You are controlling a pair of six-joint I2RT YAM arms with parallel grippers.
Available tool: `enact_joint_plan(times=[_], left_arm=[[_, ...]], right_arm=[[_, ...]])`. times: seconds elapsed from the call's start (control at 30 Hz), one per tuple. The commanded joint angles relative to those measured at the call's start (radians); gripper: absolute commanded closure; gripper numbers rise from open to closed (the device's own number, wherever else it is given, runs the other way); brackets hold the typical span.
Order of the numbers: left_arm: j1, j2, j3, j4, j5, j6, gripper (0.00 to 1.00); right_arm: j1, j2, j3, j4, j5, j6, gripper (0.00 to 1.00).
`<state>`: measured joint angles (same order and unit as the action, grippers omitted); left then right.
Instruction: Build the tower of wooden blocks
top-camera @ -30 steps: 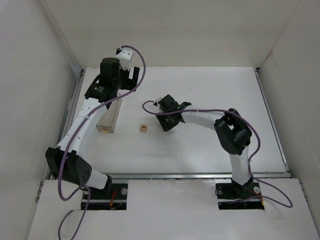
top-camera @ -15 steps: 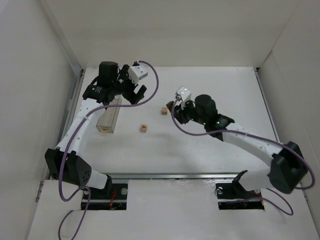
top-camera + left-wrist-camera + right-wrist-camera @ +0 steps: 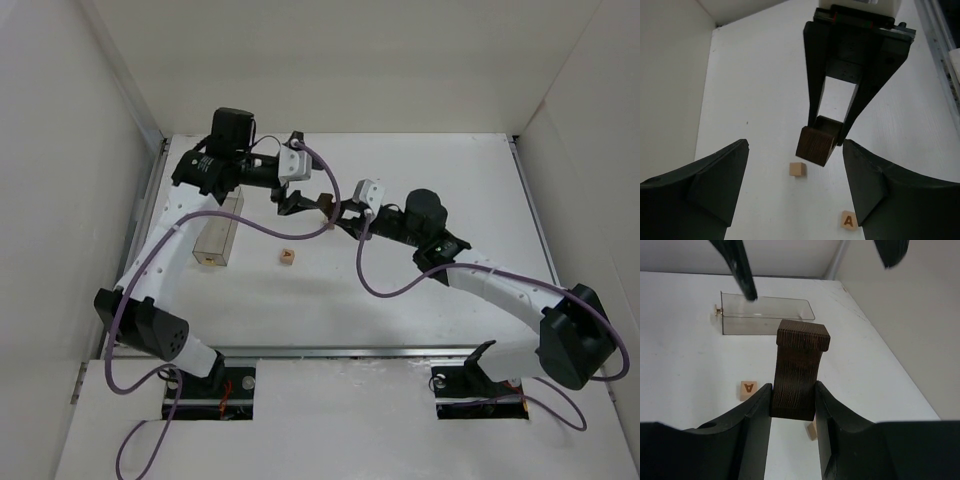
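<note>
From above, the left claw (image 3: 306, 203) is spread, facing the right claw (image 3: 333, 213). A clear box (image 3: 218, 235) lies on the table (image 3: 350, 310), with a tan piece (image 3: 207, 260) at its end.

In the left wrist view, the right claw pinches a dark block (image 3: 815, 146) above a tan cube (image 3: 797, 169).

In the right wrist view, a lettered block (image 3: 748, 389) lies nearby.

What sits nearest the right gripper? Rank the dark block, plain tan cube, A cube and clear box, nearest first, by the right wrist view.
1. dark block: clamped in the right gripper.
2. plain tan cube: on the table just beneath the gripper, right of the block.
3. A cube: farther out, to the left.
4. clear box: farthest, at the back left.
</note>
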<state>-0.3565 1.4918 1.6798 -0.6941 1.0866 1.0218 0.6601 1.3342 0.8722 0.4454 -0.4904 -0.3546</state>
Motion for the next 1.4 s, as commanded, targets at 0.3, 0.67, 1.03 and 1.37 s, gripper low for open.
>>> enact_joint_plan(times=[0.3,0.67,1.03,1.37], left_arm=[[-0.047,0.114,0.141,-0.297,0.032,0.213,0.37],[-0.065,0.124,0.161,-0.278,0.013,0.155,0.98],[-0.084,0.214,0.024,0.024,-0.424,-0.003,1.00],[-0.140,0.475,0.172,0.024,-0.628,-0.035,1.00]], right_arm=[[-0.005,-0.012,0.037,0.096,-0.085,-0.053,1.00],[-0.005,-0.012,0.047,0.076,-0.077,-0.053,1.00],[-0.096,-0.127,-0.079,0.006,0.190,0.037,0.00],[-0.160,-0.296,-0.208,-0.215,0.174,-0.107,0.00]])
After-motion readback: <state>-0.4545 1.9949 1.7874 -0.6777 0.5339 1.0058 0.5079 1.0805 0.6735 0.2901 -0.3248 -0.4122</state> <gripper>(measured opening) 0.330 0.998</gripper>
